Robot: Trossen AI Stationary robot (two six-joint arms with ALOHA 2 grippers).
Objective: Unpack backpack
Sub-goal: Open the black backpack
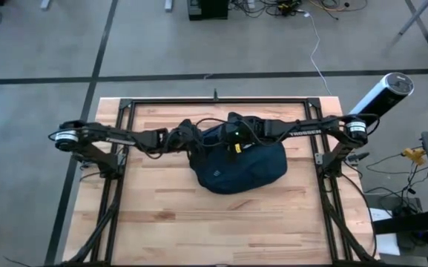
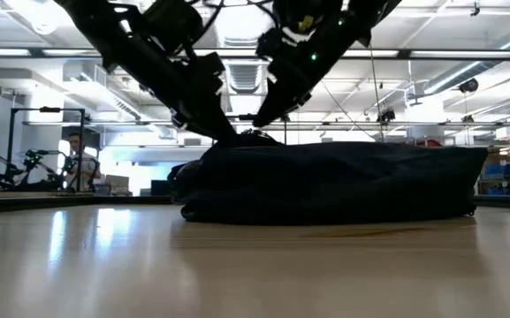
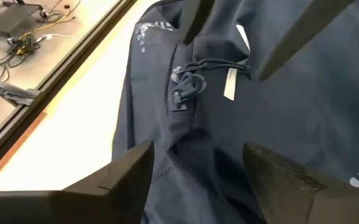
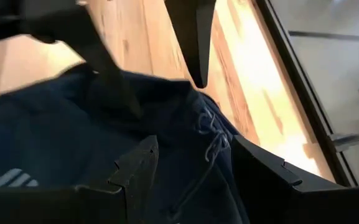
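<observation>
The dark navy backpack (image 1: pixel 239 169) lies flat on its side on the wooden table, a low mound in the low view (image 2: pixel 325 181). Its zip pull cords (image 3: pixel 191 78) and a small white tag (image 3: pixel 229 85) sit on its upper far-left part. My left gripper (image 1: pixel 190 138) comes in from the left and my right gripper (image 1: pixel 228 133) from the right. Both are open and point down at that same spot, facing each other. Navy fabric (image 3: pixel 291 124) fills the gap of my left gripper (image 3: pixel 198 171). My right gripper (image 4: pixel 195 165) stands over the cords (image 4: pixel 213 146). My left gripper's open fingers (image 3: pixel 129 171) stand on either side of a ridge of backpack fabric just short of the zip pulls, slanting down from the left; whether they touch it I cannot tell. My right gripper's fingers (image 4: pixel 260 168) hang just over the cords; touch cannot be told.
A black metal frame (image 1: pixel 124 104) runs round the table's far and side edges. Bare wood (image 1: pixel 199 222) lies on the near side of the backpack. A white cylinder (image 1: pixel 384 93) stands beyond the right corner. A person (image 2: pixel 76 155) is far off in the room.
</observation>
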